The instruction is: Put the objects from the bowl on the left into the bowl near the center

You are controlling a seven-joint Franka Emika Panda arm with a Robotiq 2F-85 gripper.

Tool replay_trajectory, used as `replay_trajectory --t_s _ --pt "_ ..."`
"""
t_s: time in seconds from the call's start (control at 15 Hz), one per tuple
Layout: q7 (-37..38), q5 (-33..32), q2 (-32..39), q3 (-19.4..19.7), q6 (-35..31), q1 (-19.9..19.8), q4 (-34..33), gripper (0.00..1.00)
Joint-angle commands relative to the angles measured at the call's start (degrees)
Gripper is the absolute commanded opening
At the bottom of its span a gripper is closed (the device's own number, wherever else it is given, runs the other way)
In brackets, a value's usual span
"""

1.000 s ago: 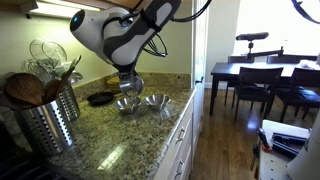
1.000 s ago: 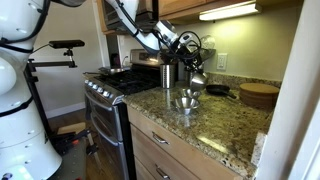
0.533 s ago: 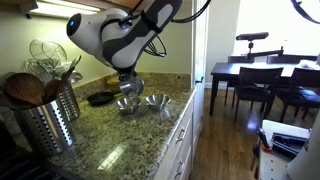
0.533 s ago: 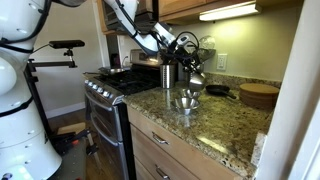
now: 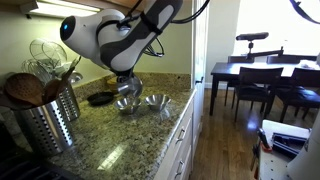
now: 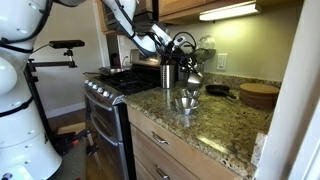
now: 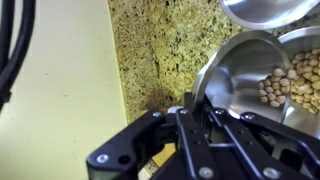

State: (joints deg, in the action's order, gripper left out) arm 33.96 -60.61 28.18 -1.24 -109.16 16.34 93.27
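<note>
- Two steel bowls stand close together on a speckled granite counter [image 5: 120, 140], and both exterior views show them.
- From 6 o'clock of the wrist view comes the black gripper [image 7: 188, 103]. Its jaws are drawn together and pinch the rim of the gripped bowl [image 7: 240, 65].
- Inside the gripped bowl lie pale round pieces [image 7: 290, 80], gathered toward 3 o'clock of the wrist view. What they are cannot be told.
- At 1 o'clock of the wrist view, just beside the gripped bowl, is the second bowl [image 7: 272, 10]. Only part of its shiny wall shows.
- In an exterior view the gripper [image 5: 130, 74] points down onto the gripped bowl [image 5: 126, 104], and the second bowl [image 5: 157, 102] sits at its 3 o'clock.
- A black dish [image 5: 100, 98] lies at 9 o'clock of the gripped bowl. A metal utensil holder [image 5: 55, 118] with wooden spoons stands at 8 o'clock, well apart.
- A dining table [image 5: 265, 72] fills the room beyond at 3 o'clock.
- In an exterior view the gripper [image 6: 193, 78] hangs over the bowls, with a stove [image 6: 115, 85] at 9 o'clock and a round wooden board [image 6: 260, 95] at 3 o'clock.
</note>
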Motion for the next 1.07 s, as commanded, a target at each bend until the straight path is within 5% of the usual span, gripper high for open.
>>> replay_trajectory --t_s 0.0,1.0 --pt "2.9 -4.0 -1.3 -0.3 2.4 0.9 1.9 0.08" --pt "5.2 -10.3 -1.1 -2.5 7.0 1.0 3.1 0.08"
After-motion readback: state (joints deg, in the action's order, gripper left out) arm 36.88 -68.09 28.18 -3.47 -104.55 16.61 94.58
